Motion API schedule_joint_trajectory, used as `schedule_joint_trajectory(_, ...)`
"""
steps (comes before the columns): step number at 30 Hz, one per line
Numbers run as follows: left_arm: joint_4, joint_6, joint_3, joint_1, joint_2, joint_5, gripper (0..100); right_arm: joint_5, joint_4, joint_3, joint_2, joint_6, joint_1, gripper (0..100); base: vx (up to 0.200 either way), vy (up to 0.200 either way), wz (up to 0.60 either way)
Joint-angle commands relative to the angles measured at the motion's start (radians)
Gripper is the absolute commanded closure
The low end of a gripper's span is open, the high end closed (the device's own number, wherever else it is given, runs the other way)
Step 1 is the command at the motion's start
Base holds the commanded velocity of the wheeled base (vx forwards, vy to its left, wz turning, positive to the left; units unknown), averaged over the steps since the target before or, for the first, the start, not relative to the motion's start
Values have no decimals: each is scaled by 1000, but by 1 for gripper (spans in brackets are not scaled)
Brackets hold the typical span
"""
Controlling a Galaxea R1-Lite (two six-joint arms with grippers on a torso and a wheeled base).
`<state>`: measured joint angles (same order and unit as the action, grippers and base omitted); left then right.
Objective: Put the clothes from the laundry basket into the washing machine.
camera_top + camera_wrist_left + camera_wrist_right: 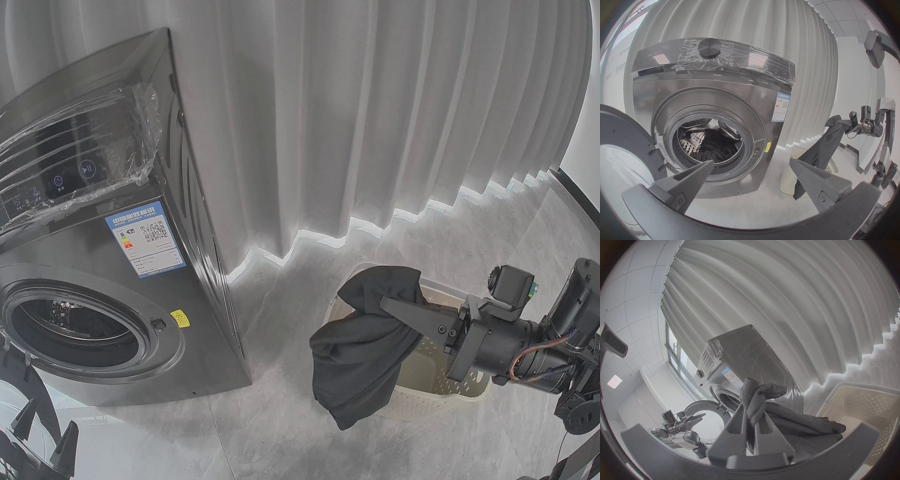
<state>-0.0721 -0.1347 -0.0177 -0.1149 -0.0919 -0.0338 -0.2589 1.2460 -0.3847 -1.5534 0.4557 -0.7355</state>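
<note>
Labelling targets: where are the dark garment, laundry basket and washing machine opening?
dark garment (359, 369), head view, hanging fold.
laundry basket (431, 374), head view, inner wall.
washing machine opening (74, 331), head view, drum mouth.

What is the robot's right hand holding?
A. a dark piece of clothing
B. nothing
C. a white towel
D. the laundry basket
A: the right hand is shut on a dark garment that hangs down by the laundry basket.

Dark garment hanging over the cream laundry basket at right, grey washing machine at left, door open (dark clothes inside)
</note>
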Motion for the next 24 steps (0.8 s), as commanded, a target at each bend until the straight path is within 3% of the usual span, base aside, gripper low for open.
schedule_joint_trajectory(1,-2,-2,18,0,-2,0,0,-3,6,0,4,0,1,100,0,0,0)
schedule_joint_trajectory(6,0,-3,18,0,-2,0,0,-11,6,-28,6,-5,21,100,-80,0,0)
schedule_joint_trajectory(8,0,-6,18,0,-2,0,0,-45,6,-37,12,-6,33,100,-200,0,0)
schedule_joint_trajectory(12,0,-6,18,0,-2,0,0,-157,6,-39,22,-6,58,100,-200,0,0)
schedule_joint_trajectory(19,0,-8,18,0,-2,0,0,-237,6,-26,41,-17,59,100,-29,0,0)
schedule_joint_trajectory(24,0,-8,18,0,-2,0,0,-279,7,-22,39,-52,61,100,-200,0,0)
